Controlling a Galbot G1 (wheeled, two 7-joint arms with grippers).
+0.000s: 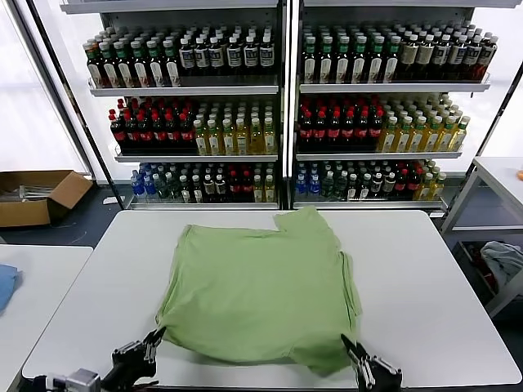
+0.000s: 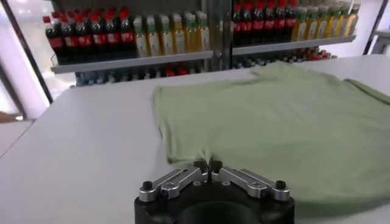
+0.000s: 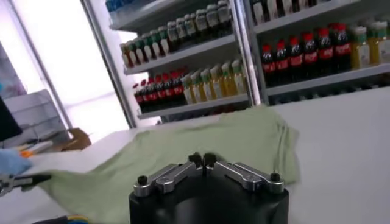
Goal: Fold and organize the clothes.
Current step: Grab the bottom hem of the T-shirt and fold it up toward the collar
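Both arms sit at the near edge of the white table [image 1: 425,269]. The left gripper [image 1: 152,341] is at about 7 o'clock from the table's centre, its jaws together, tips holding the near left corner of the hem of the green T-shirt [image 1: 261,298]. The right gripper [image 1: 357,358] is at about 5 o'clock, jaws likewise together, holding the near right corner of the hem. The shirt is at mid-table, its near corners raised, spread out and not yet folded, long axis running from 6 to 12 o'clock, collar end far; the cloth lies straight ahead of both grippers, each holding its own corner. In my judgement the coming fold depends on each gripper carrying its corner forward. No mark or print is readable on the shirt. Beyond, the bottle shelves [image 1: 278,86] carry labels too small to read.
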